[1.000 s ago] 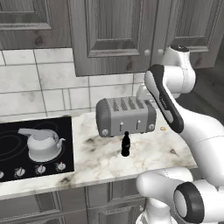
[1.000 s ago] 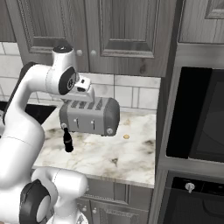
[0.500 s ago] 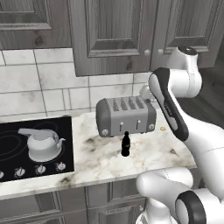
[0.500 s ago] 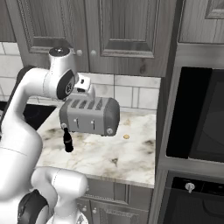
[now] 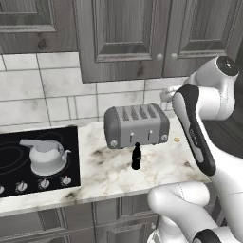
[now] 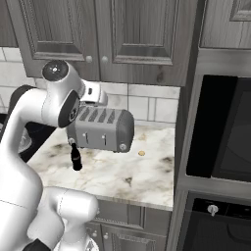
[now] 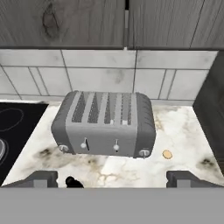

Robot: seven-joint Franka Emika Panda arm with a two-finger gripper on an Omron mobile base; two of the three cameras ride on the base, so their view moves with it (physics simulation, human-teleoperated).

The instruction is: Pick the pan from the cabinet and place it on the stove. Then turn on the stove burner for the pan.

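Two dark fingers [image 7: 41,179] stand at the bottom of the hand view, spread wide apart, with nothing between them. The gripper [image 7: 112,180] hangs above the counter [image 5: 109,173] and looks down at the toaster [image 7: 105,123].

Nearest on the marble counter stands a small dark bottle [image 5: 136,156], upright, just in front of the toaster [image 5: 136,125]. In the right base view the same bottle [image 6: 75,157] stands near the left front corner of the toaster [image 6: 102,129]. The toaster is silver grey with four slots on top and two small levers on its front. To the right of it a small orange round thing [image 5: 176,140] lies flat on the counter, apart from the toaster.

At the left end of the counter is the stove [image 5: 14,161], a flat black glass top with thin ring marks and a row of small silver knobs [image 5: 43,183] along its near edge. A silver-white kettle [image 5: 46,157] with a spout sits on the stove, above the knobs.

Behind the counter a wall of pale tiles [image 5: 57,95] goes up to the cabinet [image 5: 128,33]. The cabinet is dark grey wood with two raised-panel doors, both closed, and two small round knobs [image 5: 160,57] close together where the doors meet. The pan cannot be seen behind the closed doors. In the right base view a dark oven front [image 6: 223,132] stands at the right of the counter.
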